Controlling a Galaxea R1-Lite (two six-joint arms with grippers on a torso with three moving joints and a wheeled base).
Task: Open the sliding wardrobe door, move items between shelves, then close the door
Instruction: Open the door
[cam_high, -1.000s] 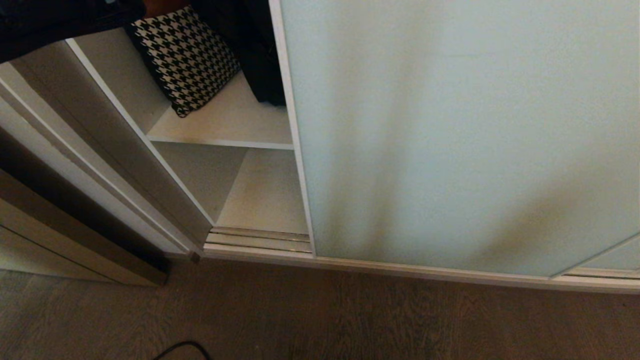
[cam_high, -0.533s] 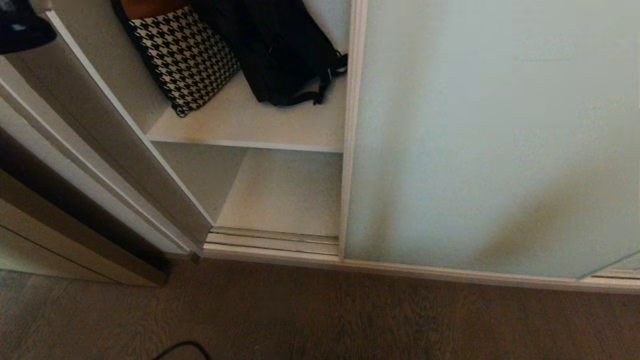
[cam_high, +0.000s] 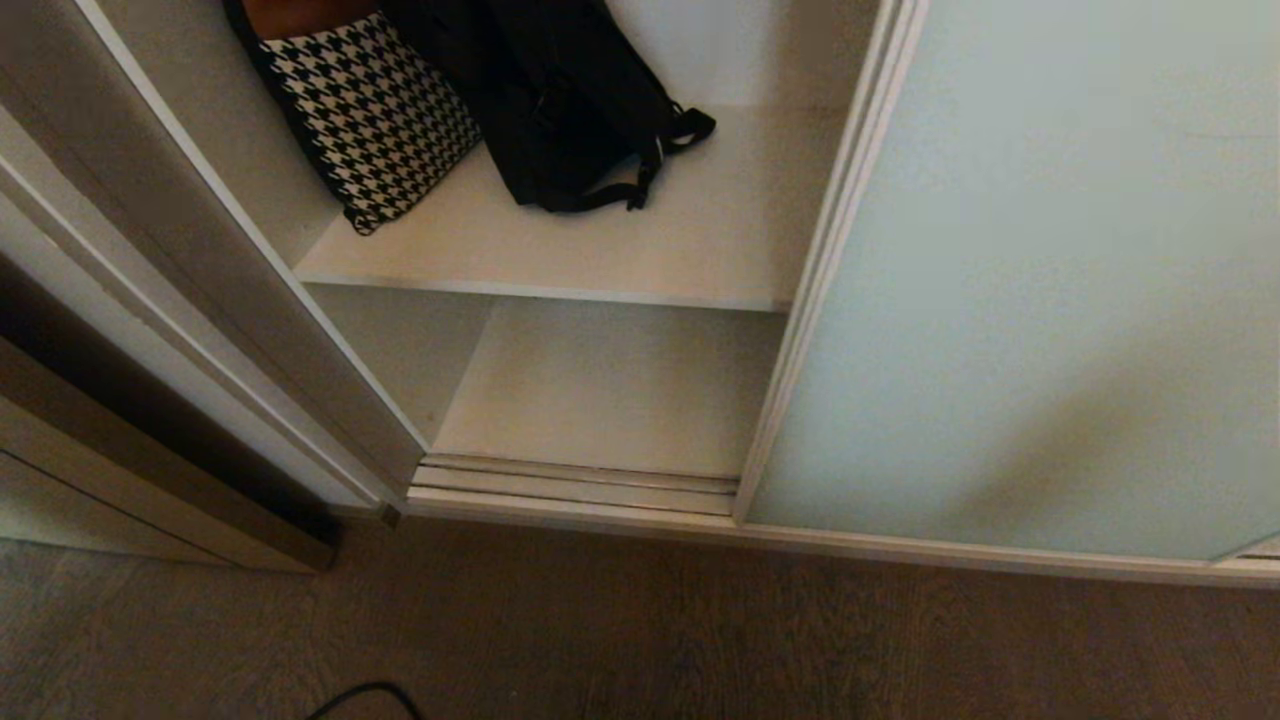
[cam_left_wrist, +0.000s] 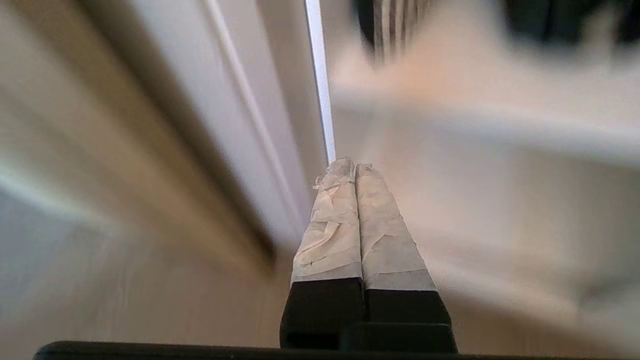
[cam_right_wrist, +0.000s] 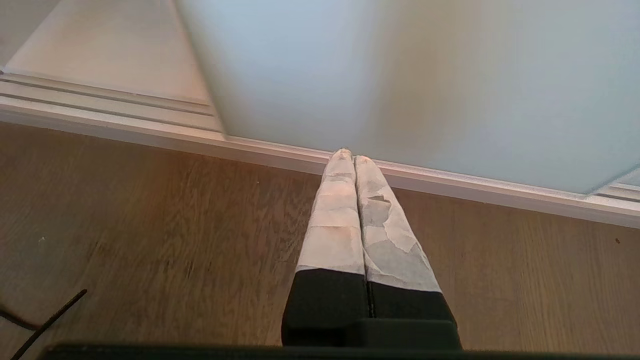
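The pale mint sliding wardrobe door (cam_high: 1050, 290) stands partly open, its cream edge well right of the opening. On the upper shelf (cam_high: 620, 260) a floppy black bag (cam_high: 560, 100) with straps lies beside a houndstooth cushion (cam_high: 370, 110). The lower shelf (cam_high: 600, 385) below it is bare. Neither arm shows in the head view. In the left wrist view my left gripper (cam_left_wrist: 349, 167) is shut and empty, facing the wardrobe's left side panel and the shelves. My right gripper (cam_right_wrist: 349, 154) is shut and empty, low over the wooden floor before the door (cam_right_wrist: 400, 75).
The wardrobe's left side panel (cam_high: 200, 260) and the bottom sliding track (cam_high: 570, 485) bound the opening. A brown wood floor (cam_high: 700, 640) runs in front, with a black cable (cam_high: 365, 695) on it at the near edge. A second door panel's corner (cam_high: 1255, 548) shows far right.
The door has slid far to the right, uncovering the black bag and much more of both shelves. The dark arm at the head view's top left has left the picture.
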